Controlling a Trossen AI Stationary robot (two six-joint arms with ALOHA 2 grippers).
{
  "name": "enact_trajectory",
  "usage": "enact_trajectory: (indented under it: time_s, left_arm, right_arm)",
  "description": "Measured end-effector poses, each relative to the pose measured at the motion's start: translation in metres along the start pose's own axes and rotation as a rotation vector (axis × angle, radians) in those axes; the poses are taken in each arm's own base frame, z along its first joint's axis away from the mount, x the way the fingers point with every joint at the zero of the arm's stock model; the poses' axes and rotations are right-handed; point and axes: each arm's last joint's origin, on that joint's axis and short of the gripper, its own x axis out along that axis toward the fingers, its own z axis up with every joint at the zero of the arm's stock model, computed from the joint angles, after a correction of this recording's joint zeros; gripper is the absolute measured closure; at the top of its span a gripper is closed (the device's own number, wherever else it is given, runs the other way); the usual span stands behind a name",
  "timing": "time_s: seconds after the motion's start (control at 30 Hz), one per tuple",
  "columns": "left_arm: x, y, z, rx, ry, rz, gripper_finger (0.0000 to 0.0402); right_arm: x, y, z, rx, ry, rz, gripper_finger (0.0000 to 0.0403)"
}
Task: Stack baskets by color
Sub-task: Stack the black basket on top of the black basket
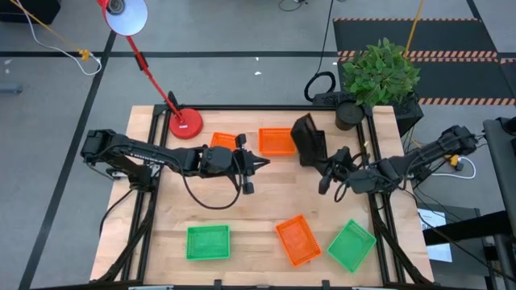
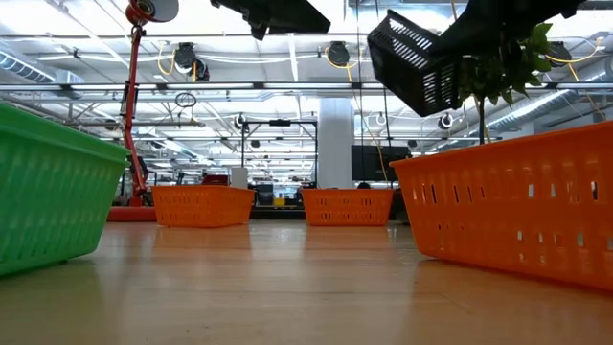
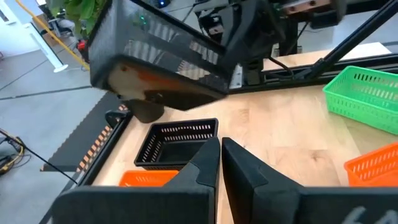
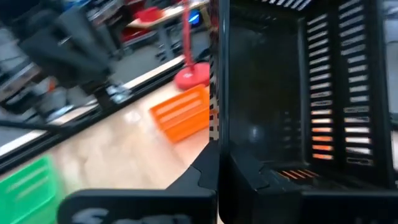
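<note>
The right gripper [image 1: 329, 179] is closed on the wall of a black basket [image 1: 309, 140] and holds it tilted in the air, well above the table [image 1: 250, 217], on the side of the potted plant [image 1: 377, 76]. In the left wrist view a second black basket [image 3: 177, 142] stands on the table under the lifted one, so I judge that the step in hand is to nest black into black. The left gripper [image 1: 256, 165] has its fingers pressed together and holds nothing; it hangs over the middle of the table, between the red lamp base [image 1: 185, 123] and the plant. Near the lamp base stand two orange baskets [image 1: 276, 141], apart from each other. On the table edge far from the lamp base lie a green basket [image 1: 208, 242], a third orange basket [image 1: 298, 239] and another green basket [image 1: 351, 246], the last two just beside each other. All baskets that show their inside look empty. No finished stack is visible, and I cannot see a third green or a third black basket; they may already be nested. To my judgement the task is near its beginning: the orange ones and the green ones remain to be gathered.
</note>
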Motion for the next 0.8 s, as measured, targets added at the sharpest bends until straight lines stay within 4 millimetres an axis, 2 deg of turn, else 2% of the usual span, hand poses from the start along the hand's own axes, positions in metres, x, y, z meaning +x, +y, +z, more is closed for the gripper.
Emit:
enact_trajectory:
  time_s: [0.27,0.47,0.6,0.8]
  left_arm:
    - [-0.001,0.0,0.001,0.011,0.004,0.063,0.038]
    - [-0.002,-0.001,0.01,-0.019,-0.072,0.167,0.0367]
    - [-0.002,0.0,0.016,-0.027,-0.133,0.208,0.0325]
    - [-0.005,0.003,0.024,-0.05,-0.212,0.262,0.023]
  right_arm:
    - [0.007,0.004,-0.004,-0.095,-0.09,-0.131,0.0399]
    - [0.019,0.011,-0.014,-0.192,-0.146,-0.255,0.0399]
    - [0.028,0.02,-0.02,-0.273,-0.197,-0.335,0.0399]
    - [0.04,0.032,-0.027,-0.441,-0.233,-0.445,0.0399]
